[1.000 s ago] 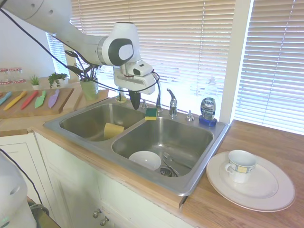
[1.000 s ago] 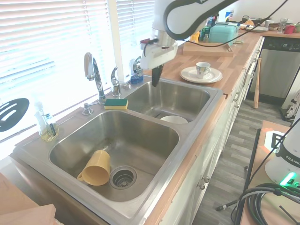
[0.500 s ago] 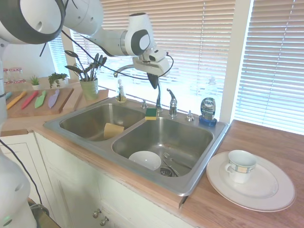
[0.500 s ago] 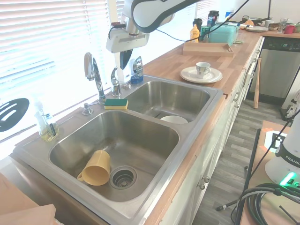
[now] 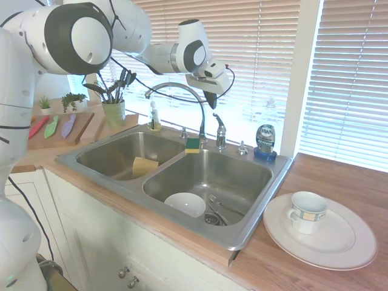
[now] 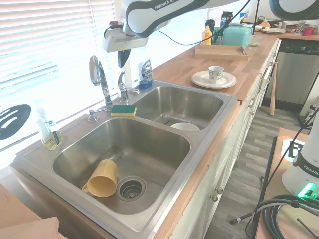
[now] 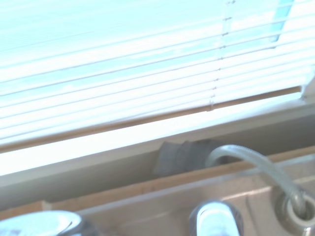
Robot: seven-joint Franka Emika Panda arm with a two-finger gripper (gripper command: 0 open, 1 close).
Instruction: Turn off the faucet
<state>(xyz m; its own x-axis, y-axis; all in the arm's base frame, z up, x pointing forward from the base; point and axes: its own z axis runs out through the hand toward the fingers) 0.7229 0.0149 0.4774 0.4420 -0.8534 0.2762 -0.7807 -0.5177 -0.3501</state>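
Observation:
The chrome faucet (image 5: 182, 91) arches its thin gooseneck spout toward the left basin of the double sink (image 5: 121, 188). Its small upright lever handle (image 5: 219, 128) stands just right of the spout's base. My gripper (image 5: 213, 103) hangs a little above that handle with its dark fingers pointing down and shut on nothing; it does not touch the handle. From the other side, the gripper (image 6: 122, 62) sits above the handle (image 6: 121, 82), with the spout (image 6: 99, 74) to its left. The wrist view shows blurred chrome tops (image 7: 214, 219) against the sink's back rim. I see no water stream.
A green-and-yellow sponge (image 5: 193, 144) lies at the spout's base. A small chrome stub cap (image 5: 242, 147) and a dish-soap bottle (image 5: 265, 140) stand right of the handle. A white bowl (image 5: 185, 204) and a yellow cup (image 5: 144, 165) lie in the basins. The window blinds are close behind.
My gripper has risen from over the sink divider and moved back toward the window, ending above the lever handle. The faucet and the handle have not moved.

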